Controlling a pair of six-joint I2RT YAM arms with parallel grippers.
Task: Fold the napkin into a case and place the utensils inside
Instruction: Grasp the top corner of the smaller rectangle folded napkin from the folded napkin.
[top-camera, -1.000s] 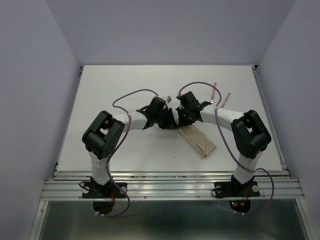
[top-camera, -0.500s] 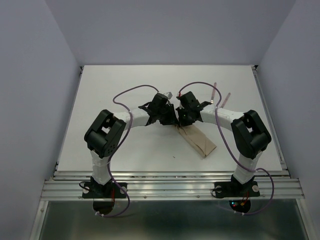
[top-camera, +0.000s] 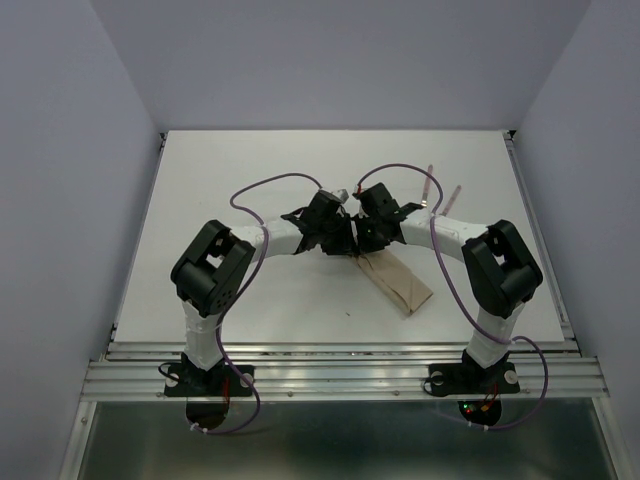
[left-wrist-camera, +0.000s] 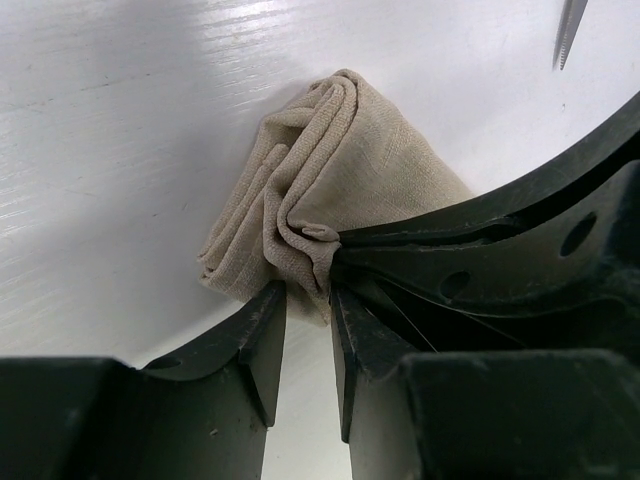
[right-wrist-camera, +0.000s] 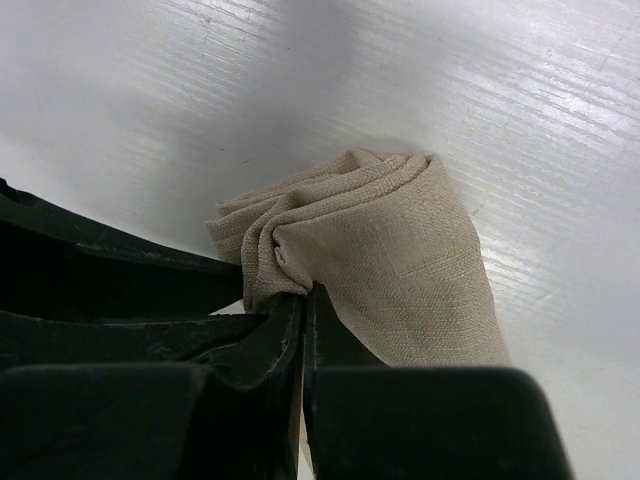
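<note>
The white table spreads out ahead of my bases. My left arm and right arm each rise from the near edge, bend at the elbow and reach inward, so both wrists meet near the middle of the table, heads almost touching.

Beneath them lies the case, a narrow layered strip of tan cloth flat on the table. Its long axis runs on a diagonal: the far end is tucked under my two wrists at the centre and the near end points toward my right base. The near end is squared off, while the far end is bunched into rumpled folds.

My right gripper has its jaws pressed together on that bunched end. A small pinch of fold seems to be caught at the tips, though the view is too dark to be certain how much cloth is in there.

My left gripper comes in from the opposite side, jaws a little apart with bare table showing down the gap. The cloth's edge sits right at the mouth, and I cannot tell whether the tips touch it.

The utensils lie outside the case, far and to the right, two pinkish handles side by side pointing roughly away from me. A silver knife tip shows in my left wrist view.
</note>
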